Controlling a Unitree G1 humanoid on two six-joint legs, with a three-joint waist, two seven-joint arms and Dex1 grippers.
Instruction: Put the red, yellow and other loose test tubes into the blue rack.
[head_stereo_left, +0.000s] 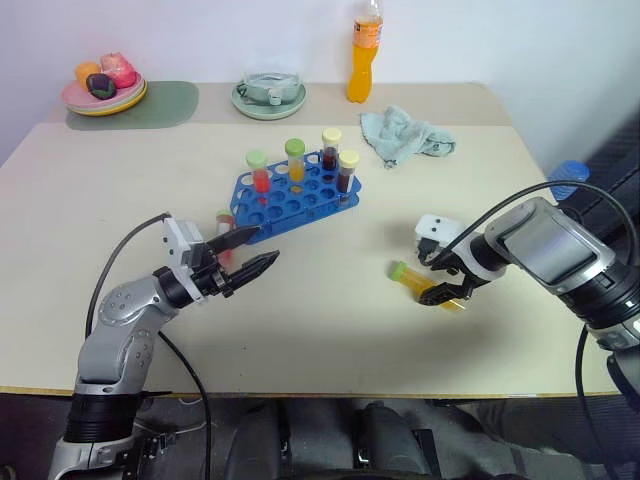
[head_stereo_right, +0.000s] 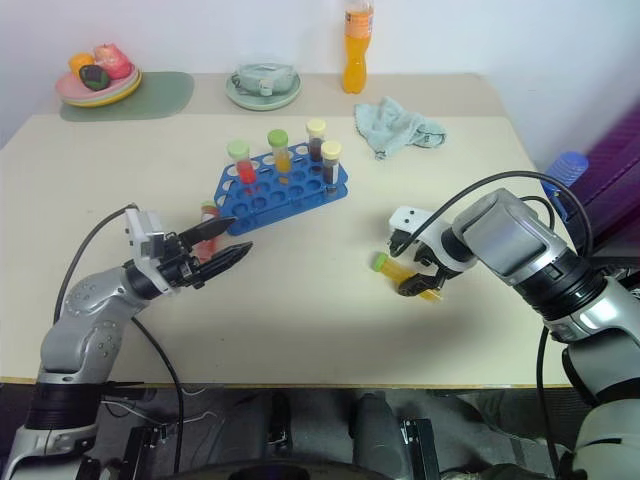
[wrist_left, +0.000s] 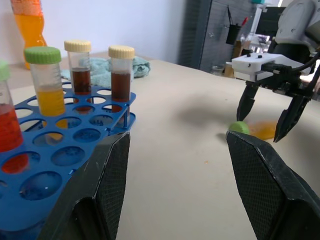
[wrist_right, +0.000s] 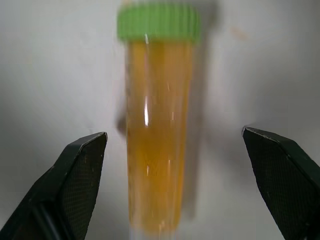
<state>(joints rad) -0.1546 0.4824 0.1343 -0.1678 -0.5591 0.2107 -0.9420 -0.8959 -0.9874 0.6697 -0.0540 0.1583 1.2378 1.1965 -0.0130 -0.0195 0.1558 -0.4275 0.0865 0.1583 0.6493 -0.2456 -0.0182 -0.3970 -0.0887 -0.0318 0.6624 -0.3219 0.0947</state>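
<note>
The right gripper (head_stereo_left: 447, 290) stood wide open over the yellow-orange tube (wrist_right: 159, 125) lying well right of the blue rack (head_stereo_left: 290, 195), so it needed centring on the body before closing; left gripper (head_stereo_left: 247, 252) was open & empty beside the rack.

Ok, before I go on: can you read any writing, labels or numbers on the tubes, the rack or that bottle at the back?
None can be read.
Orange bottle: its label band is too small and blurred to make out.
Tubes standing in the blue rack: no legible print.
Yellow tube lying on the table: no print visible.
</note>
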